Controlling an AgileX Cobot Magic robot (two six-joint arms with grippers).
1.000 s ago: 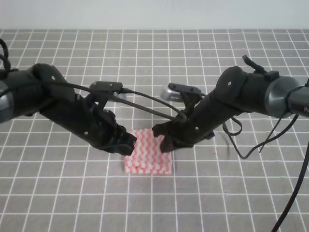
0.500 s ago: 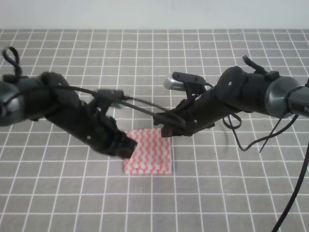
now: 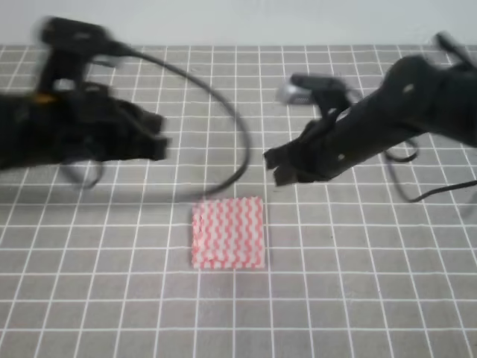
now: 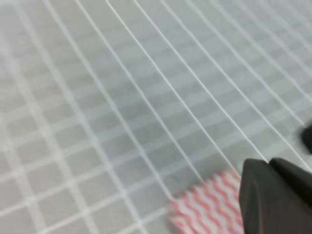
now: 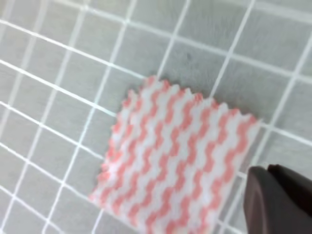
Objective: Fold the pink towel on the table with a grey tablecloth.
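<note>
The pink towel (image 3: pixel 227 233) lies flat as a small folded rectangle on the table with a grey tablecloth (image 3: pixel 358 298), with nothing touching it. My left gripper (image 3: pixel 153 140) hangs above the cloth well to the towel's upper left, blurred by motion. My right gripper (image 3: pixel 274 167) hovers above and to the right of the towel's far edge. Neither holds anything. In the left wrist view a corner of the towel (image 4: pixel 207 207) shows beside a dark finger (image 4: pixel 275 195). The right wrist view looks down on the towel (image 5: pixel 175 161) past a dark finger (image 5: pixel 278 195). How far the jaws stand apart is not visible.
A black cable (image 3: pixel 231 119) loops from the left arm over the table behind the towel. The right arm's cables (image 3: pixel 417 186) dangle at the right. The white-lined grey cloth fills the rest of the view.
Both grippers have lifted off the towel and drawn back, the left far to the upper left, the right up and to the right. The towel stays folded in place.
</note>
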